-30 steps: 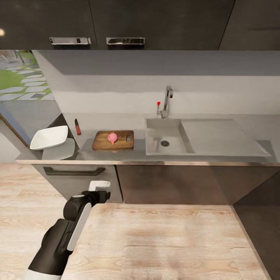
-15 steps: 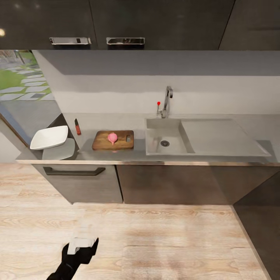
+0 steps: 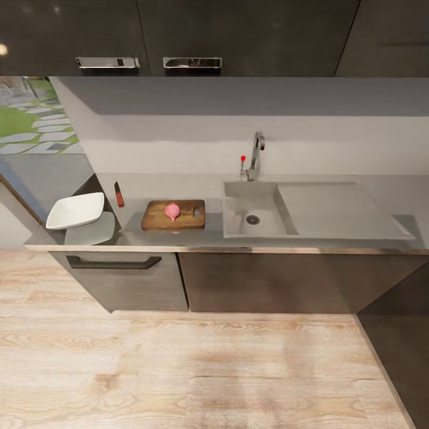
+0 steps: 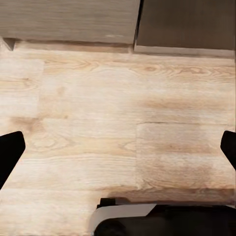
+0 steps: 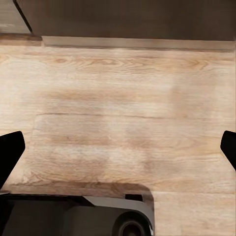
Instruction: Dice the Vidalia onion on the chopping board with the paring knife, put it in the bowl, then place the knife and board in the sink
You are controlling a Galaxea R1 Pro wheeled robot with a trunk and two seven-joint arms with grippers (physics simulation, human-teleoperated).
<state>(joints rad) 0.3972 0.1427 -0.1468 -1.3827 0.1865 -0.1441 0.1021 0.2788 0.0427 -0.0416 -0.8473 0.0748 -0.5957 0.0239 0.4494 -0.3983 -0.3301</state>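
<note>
The head camera looks forward and down from well back onto the countertop (image 3: 238,238). Both wrist cameras face the wooden floor (image 4: 123,123) beyond each pincer, sharing floor and cabinet bases.

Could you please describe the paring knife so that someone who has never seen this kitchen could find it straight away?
Start at the sink set into the long grey countertop, then move left to the brown chopping board carrying a pink onion. Further left, lying apart from the board toward the wall, is the paring knife. It is small and slim with a red handle, unlike the broad white bowl at the counter's end.
</note>
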